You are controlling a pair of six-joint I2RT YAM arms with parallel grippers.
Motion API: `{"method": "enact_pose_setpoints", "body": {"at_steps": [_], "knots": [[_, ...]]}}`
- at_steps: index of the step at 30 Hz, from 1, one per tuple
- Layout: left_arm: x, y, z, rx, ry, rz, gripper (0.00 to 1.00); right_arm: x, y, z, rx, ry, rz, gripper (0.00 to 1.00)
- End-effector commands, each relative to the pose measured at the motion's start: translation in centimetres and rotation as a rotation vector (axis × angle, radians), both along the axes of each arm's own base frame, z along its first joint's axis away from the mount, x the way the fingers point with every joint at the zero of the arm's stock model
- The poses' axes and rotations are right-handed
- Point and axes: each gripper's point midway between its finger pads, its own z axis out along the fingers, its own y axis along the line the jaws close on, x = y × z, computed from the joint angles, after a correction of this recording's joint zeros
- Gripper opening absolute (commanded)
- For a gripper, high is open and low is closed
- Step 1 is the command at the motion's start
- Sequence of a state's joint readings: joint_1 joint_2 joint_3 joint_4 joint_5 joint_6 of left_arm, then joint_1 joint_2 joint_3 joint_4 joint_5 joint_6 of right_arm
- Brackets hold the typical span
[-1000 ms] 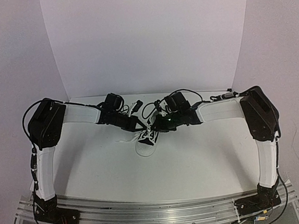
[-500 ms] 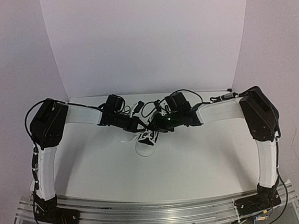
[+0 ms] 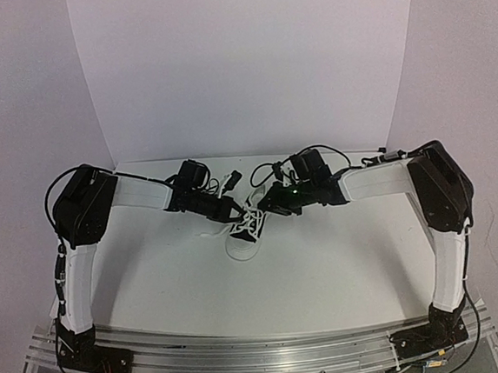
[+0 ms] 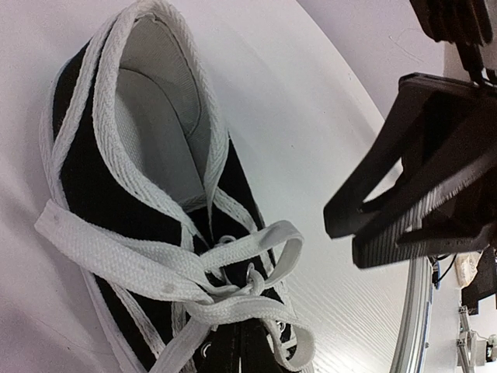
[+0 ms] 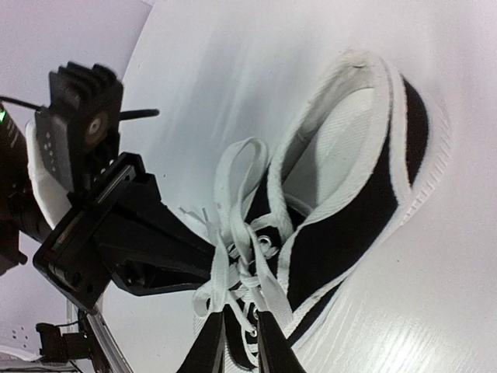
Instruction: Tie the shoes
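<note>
The small black canvas sneaker (image 3: 240,238) with white toe cap lies between both arms, its toe toward the near edge. Its white laces (image 4: 178,272) are crossed in a loose knot with a loop above the tongue. My left gripper (image 3: 233,214) is at the shoe's left side. In the right wrist view its fingers (image 5: 175,241) meet on a lace beside the knot. Its own tips (image 4: 237,342) look pressed together. My right gripper (image 3: 266,204) is just right of the shoe, fingers slightly apart (image 5: 241,320) over the lacing, gripping nothing that I can see.
A white backdrop (image 3: 247,64) stands behind the white table (image 3: 326,267). The aluminium rail (image 3: 263,351) with both arm bases runs along the near edge. Black cables (image 3: 257,175) hang between the two wrists, just behind the shoe.
The right arm has drawn back slightly to the right and away from the shoe. The left gripper has hardly moved. The shoe has stayed in place.
</note>
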State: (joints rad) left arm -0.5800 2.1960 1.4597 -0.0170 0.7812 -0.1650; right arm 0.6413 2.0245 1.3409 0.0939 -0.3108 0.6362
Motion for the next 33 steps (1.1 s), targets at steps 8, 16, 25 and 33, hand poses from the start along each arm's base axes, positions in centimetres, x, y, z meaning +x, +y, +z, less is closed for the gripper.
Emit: {"method": "enact_pose_setpoints", "body": {"at_steps": [8,16,25,33], "knots": [[0.6,-0.6,0.6,-0.018,-0.035,-0.004,0.00,1.6,-2.3,1.3,-0.022,-0.007,-0.116,0.22],[0.7,-0.7,0.8,-0.023,-0.037,-0.004,0.00,1.5,-3.1,-2.6,-0.154,0.055,-0.111,0.14],[0.8,-0.7,0.7,-0.026,-0.035,-0.005,0.00,1.8,-1.1,-4.1,-0.123,0.085,-0.033,0.14],[0.8,-0.8,0.8,-0.027,-0.034,-0.006,0.00,0.8,0.2,-2.1,-0.052,0.047,0.048,0.14]]}}
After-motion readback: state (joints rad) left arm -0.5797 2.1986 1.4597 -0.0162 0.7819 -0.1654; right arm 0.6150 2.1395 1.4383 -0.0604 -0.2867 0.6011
